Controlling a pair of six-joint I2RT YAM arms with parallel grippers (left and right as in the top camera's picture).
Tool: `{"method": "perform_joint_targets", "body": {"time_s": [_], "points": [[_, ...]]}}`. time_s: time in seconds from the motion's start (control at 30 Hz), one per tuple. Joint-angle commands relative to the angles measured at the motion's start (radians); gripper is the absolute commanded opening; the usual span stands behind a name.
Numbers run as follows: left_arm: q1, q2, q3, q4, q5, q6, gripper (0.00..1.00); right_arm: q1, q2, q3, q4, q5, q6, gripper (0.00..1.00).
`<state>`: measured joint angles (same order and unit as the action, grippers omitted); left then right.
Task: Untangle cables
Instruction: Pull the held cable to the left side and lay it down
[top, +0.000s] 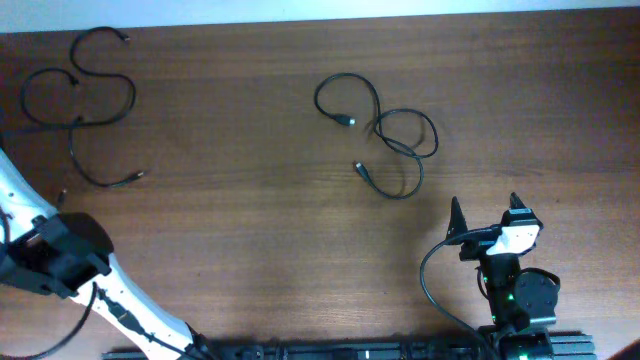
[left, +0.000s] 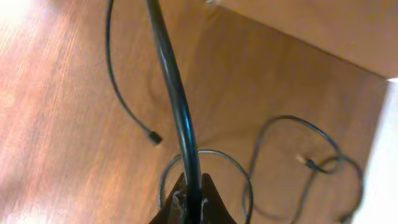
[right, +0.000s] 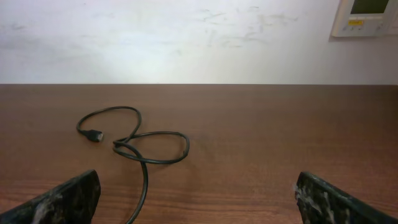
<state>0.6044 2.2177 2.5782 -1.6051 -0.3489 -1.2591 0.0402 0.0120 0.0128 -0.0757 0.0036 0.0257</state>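
Two clusters of cables lie well apart on the brown table (top: 250, 230), with the untangling seemingly only part done. The far-left cluster (top: 78, 122) sprawls in open curls that cross one another near the table's far-left corner. The centre-right cluster (top: 380, 125) sits farther right, its loops overlapping in a loose figure-eight with two small plug ends showing. Judged from the layout, the bundle has been split into two groups, but the crossings within each are yet to be pulled apart.

The right gripper (top: 485, 205) sits near the right front edge, its fingers spread wide and holding nothing, pointed at the centre-right cluster from some way off. The left gripper (left: 188, 196) cannot be made out from overhead. Its wrist camera shows the fingers pressed together on a black cord (left: 177, 106) that runs up out of the picture, above the thin strands lying on the wood. The cord looks like one of the cables, lifted, though the arm's own wiring cannot be ruled out.

No box, tray or other container is in view.
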Motion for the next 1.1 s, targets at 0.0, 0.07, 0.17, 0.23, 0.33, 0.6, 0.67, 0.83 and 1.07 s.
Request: {"method": "perform_joint_targets", "body": {"time_s": [0.0, 0.07, 0.17, 0.23, 0.33, 0.6, 0.67, 0.83, 1.07], "points": [[0.042, -0.023, -0.141, 0.053, -0.014, -0.029, 0.04, 0.004, -0.006, -0.007, -0.005, 0.008, 0.004, 0.97], [0.060, -0.023, -0.240, 0.116, -0.014, -0.028, 0.09, 0.004, -0.006, -0.007, -0.005, 0.008, 0.004, 0.97], [0.072, -0.023, -0.368, 0.194, -0.014, -0.028, 0.09, 0.004, -0.006, -0.007, -0.005, 0.008, 0.004, 0.98], [0.072, -0.023, -0.426, 0.228, -0.014, -0.028, 0.16, 0.004, -0.006, -0.007, -0.005, 0.008, 0.004, 0.98], [0.072, -0.023, -0.500, 0.254, -0.011, -0.018, 0.36, 0.004, -0.006, -0.007, -0.004, 0.008, 0.004, 0.98], [0.071, -0.023, -0.513, 0.545, 0.368, 0.647, 0.73, 0.004, -0.006, -0.007, -0.005, 0.008, 0.004, 0.98], [0.069, -0.023, -0.515, 0.549, 0.404, 0.647, 0.73, 0.004, -0.006, -0.007, -0.005, 0.008, 0.004, 0.98], [0.055, -0.023, -0.573, 0.541, 0.371, 0.647, 0.67, 0.004, -0.006, -0.007, -0.005, 0.008, 0.004, 0.97], [0.053, -0.023, -0.683, 0.625, 0.330, 0.653, 0.00, 0.004, -0.006, -0.007, -0.005, 0.008, 0.004, 0.98]]}}
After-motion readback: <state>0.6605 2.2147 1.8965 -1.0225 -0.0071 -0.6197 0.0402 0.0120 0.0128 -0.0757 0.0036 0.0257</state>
